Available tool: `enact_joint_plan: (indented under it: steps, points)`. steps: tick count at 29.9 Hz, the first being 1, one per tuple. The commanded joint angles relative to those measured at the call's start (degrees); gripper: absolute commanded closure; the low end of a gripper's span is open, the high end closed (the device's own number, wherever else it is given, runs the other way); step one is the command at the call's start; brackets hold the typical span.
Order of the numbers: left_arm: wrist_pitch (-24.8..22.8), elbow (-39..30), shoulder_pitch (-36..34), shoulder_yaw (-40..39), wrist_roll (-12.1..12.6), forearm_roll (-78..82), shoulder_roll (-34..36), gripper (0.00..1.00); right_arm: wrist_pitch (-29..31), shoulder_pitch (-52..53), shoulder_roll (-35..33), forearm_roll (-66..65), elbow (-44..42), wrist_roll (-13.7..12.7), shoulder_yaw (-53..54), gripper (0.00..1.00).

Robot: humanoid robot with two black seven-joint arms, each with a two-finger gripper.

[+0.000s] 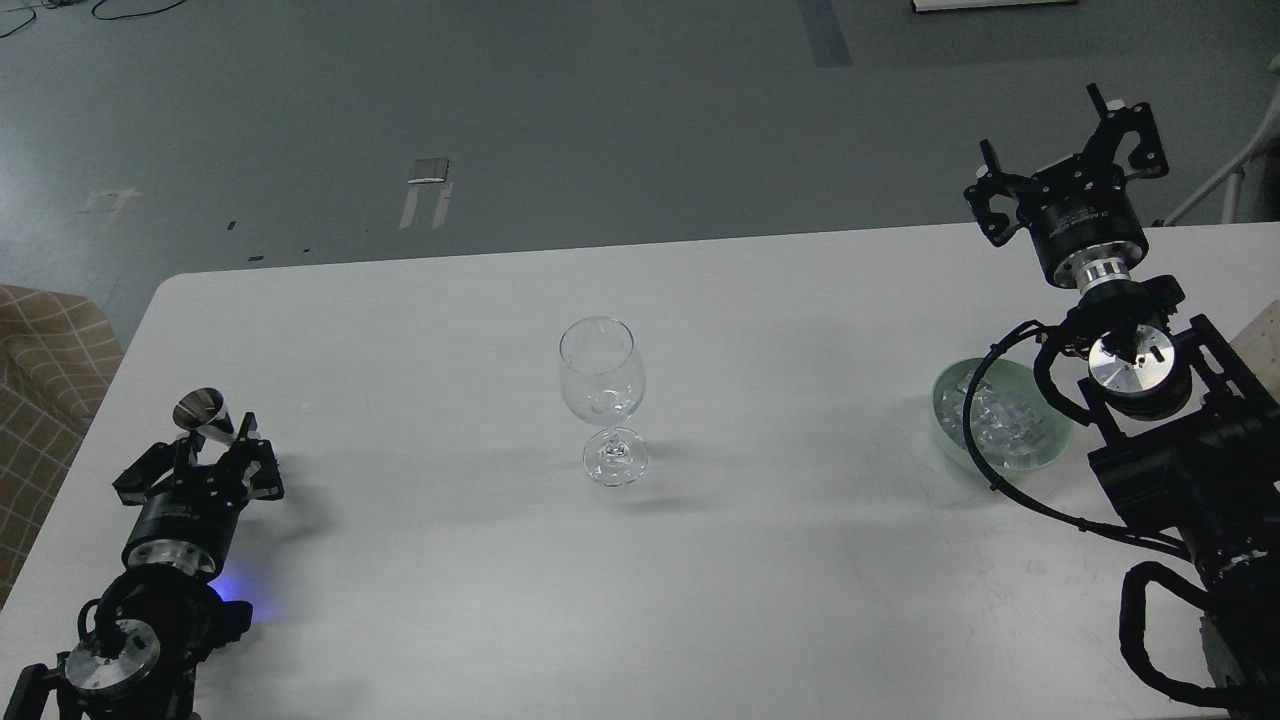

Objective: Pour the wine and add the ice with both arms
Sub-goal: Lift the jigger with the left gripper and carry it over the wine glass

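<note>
A clear wine glass (601, 385) stands upright at the table's middle; a small glassy glint sits low in its bowl. The ice (1000, 425), several clear cubes, lies in a pale green glass bowl (948, 415) at the right, partly hidden by my right arm's cable. My right gripper (1065, 160) is open and empty, raised behind the bowl near the table's far edge. My left gripper (212, 442) at the near left is shut on a small steel jigger cup (198, 410), which is tilted with its mouth facing up and left.
The white table (780, 560) ends at its far edge near my right gripper. A tan checked cushion (45, 350) is off the left edge. A pale block (1262, 335) lies at the right edge. Grey floor lies beyond.
</note>
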Motion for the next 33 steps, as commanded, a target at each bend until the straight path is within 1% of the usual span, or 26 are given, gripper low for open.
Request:
enact_joint_plan:
  steps: [1,9,13,18,22,32,33]
  points:
    - [-2.0,0.0,0.2,-0.1,0.0,-0.2,0.2,0.67,0.0,0.0,0.0,0.0,0.1,0.0,0.0,0.00]
    - [-2.6,-0.1,0.6,-0.4,0.1,-0.7,0.3,0.70,0.0,0.0,0.0,0.0,0.1,0.0,0.0,0.00]
    - [-2.6,-0.9,0.8,-0.6,0.8,-0.8,0.3,0.71,0.0,0.0,0.0,0.0,0.1,0.0,0.0,0.00]
    - [-2.8,-2.5,0.8,-0.6,0.8,-0.8,0.3,0.73,0.0,0.0,0.0,0.0,0.1,0.0,-0.1,0.00]
    - [-2.3,-5.8,0.9,-0.6,0.9,-0.9,0.4,0.75,0.0,0.0,0.0,0.0,0.1,0.0,-0.1,0.00]
    - [-1.7,-10.5,0.7,0.4,1.3,-0.7,2.5,0.76,0.0,-0.4,0.0,0.0,0.1,0.0,-0.1,0.00]
    - [-1.0,-11.5,0.6,0.6,1.7,-0.7,2.5,0.76,0.0,-0.4,0.0,0.0,0.1,0.0,-0.1,0.00]
